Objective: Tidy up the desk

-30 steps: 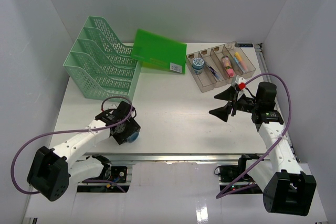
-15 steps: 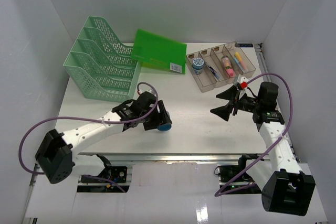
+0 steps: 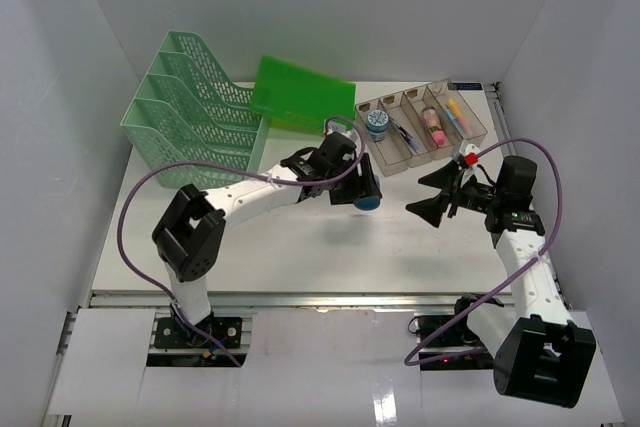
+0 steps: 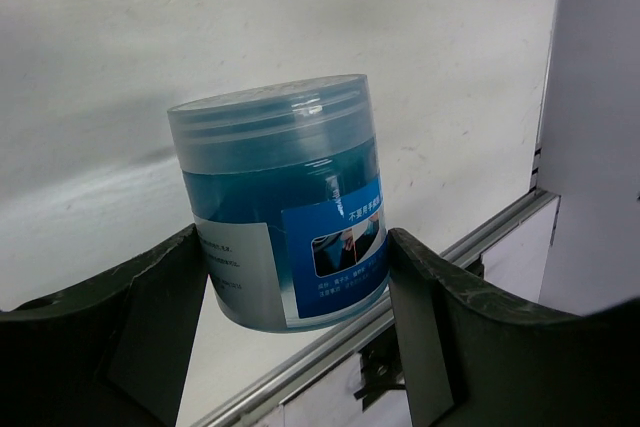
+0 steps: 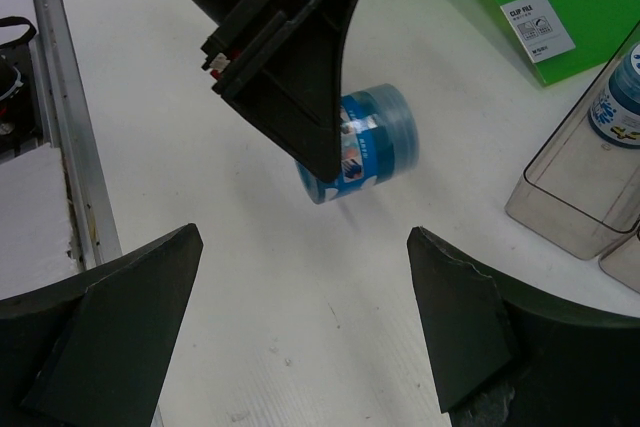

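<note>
Desk (image 3: 300,247) sits under everything; clear tray (image 3: 390,163) is on its far-right part. Left gripper (image 3: 362,190), pinching blue jar (image 3: 370,202), has swung in about 1 s from well off tray's near-left to just beside tray's near-left corner. Prob. bound for a compartment, by the similar jar (image 3: 377,122) already in tray. Right gripper (image 3: 435,197) is spread, empty, near side of tray, barely moved. Surface is plain white and smooth w/ metal rail at near edge. White walls on left, back and right.
</note>
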`<state>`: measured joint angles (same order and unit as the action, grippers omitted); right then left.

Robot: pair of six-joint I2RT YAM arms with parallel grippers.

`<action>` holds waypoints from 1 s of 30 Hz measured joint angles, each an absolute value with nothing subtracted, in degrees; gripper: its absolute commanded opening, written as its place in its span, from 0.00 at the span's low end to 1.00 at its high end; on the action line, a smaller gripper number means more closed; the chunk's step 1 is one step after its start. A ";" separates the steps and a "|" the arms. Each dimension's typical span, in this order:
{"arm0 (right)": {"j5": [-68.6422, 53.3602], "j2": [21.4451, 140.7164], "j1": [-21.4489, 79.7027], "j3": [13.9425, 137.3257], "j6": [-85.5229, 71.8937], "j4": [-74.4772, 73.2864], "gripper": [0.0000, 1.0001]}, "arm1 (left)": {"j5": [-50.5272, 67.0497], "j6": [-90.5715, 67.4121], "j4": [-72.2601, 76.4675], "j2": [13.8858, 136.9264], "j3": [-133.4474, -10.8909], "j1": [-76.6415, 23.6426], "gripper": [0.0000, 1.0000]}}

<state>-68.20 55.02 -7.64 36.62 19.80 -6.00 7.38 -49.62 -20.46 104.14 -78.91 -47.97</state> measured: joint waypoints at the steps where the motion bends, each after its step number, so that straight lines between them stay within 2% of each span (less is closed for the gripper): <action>1: -68.20 55.02 -7.76 36.62 19.75 -5.98 0.90 | 7.64 -49.23 -20.45 105.88 -81.05 -47.98 0.00; 16: -66.96 54.59 -11.18 36.62 18.34 -5.87 0.90 | 8.05 -47.59 -18.96 120.75 -103.58 -46.94 0.00; 30: -66.59 53.98 -13.09 36.62 17.94 -5.80 0.90 | 5.67 -52.45 -17.92 137.20 -119.64 -41.43 0.00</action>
<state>-66.59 53.98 -13.09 36.62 17.94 -5.80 5.67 -52.45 -17.92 137.20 -119.64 -41.43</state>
